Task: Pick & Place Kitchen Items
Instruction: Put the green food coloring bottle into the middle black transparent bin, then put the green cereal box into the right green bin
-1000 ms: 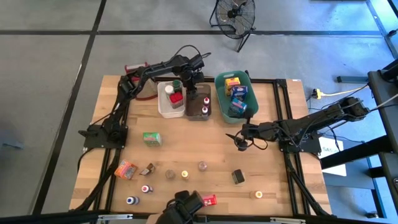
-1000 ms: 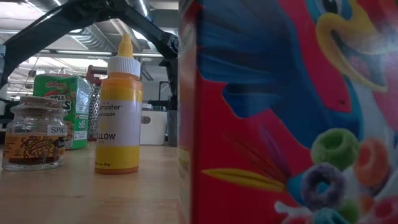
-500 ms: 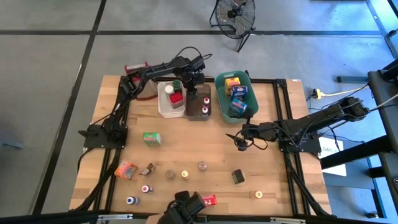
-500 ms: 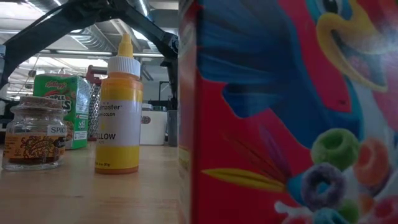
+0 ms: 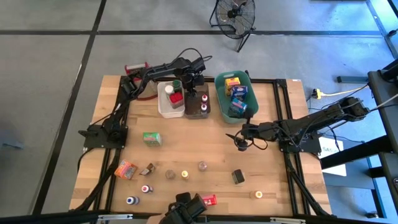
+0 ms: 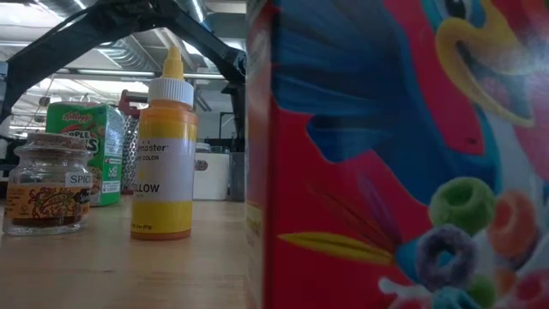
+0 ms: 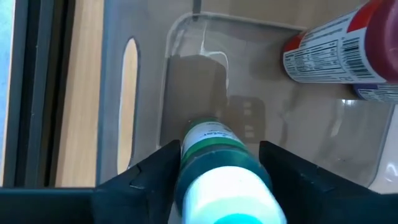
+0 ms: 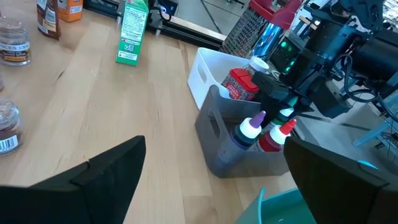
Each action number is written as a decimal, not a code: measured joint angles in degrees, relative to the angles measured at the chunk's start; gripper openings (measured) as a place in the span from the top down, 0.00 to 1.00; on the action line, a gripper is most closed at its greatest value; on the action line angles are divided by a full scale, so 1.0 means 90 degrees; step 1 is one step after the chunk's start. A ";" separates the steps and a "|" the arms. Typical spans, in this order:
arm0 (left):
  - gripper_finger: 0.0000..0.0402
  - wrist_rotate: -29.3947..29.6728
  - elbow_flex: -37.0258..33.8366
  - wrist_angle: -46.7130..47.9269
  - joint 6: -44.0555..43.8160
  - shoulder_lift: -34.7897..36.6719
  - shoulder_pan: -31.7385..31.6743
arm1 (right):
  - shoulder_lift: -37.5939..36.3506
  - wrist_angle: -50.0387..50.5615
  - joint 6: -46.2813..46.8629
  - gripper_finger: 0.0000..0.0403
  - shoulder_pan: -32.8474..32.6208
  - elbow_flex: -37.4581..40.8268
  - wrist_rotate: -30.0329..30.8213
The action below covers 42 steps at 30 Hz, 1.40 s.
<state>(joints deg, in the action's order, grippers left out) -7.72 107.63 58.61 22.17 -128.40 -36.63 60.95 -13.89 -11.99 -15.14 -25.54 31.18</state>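
My left gripper [image 5: 193, 79] points down into the brown bin [image 5: 199, 104] at the table's far side, with a green bottle with a white cap [image 7: 214, 149] between its fingers. Two more bottles stand in that bin, one purple-tipped [image 8: 249, 127] and one red-tipped [image 8: 283, 128]. My right gripper [image 5: 235, 138] hangs open over bare wood right of centre, touching nothing. More kitchen items stand along the near half: a green box [image 5: 151, 138], an orange box [image 5: 126, 169], small jars [image 5: 185, 175] and a black packet [image 5: 238, 177]. My left gripper has the green bottle's body [image 7: 186, 146], just below its white cap, between its two fingers, one on each side. The fingers come from above, pointing down. The bottle is upright with its lower end inside the brown bin; whether it stands on the floor I cannot tell.
A white bin [image 5: 163, 99] with a red jar sits left of the brown one, and a teal bin [image 5: 219, 93] with boxes sits right of it. A steel grater [image 8: 245, 28] stands behind them. In the low view a cereal box [image 6: 395, 154] fills the right side, beside a yellow bottle [image 6: 163, 154].
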 joint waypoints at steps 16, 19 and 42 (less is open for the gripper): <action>0.34 -0.0042 0.0198 0.0126 -0.0068 0.0031 0.0009 | 0.0000 0.0070 0.0000 0.04 0.0000 0.0000 -0.0002; 0.34 -0.0044 0.0422 0.0306 -0.0112 0.0036 0.0039 | 0.0000 0.0070 0.0000 0.04 0.0000 0.0000 -0.0002; 0.35 0.0769 0.2940 0.3524 -0.1657 0.0340 0.1077 | -0.0002 0.0141 0.0122 0.04 -0.0049 0.0000 -0.0325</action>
<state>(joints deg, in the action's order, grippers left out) -0.80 134.09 90.32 7.26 -125.34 -26.93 60.93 -12.62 -10.89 -15.58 -25.54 28.25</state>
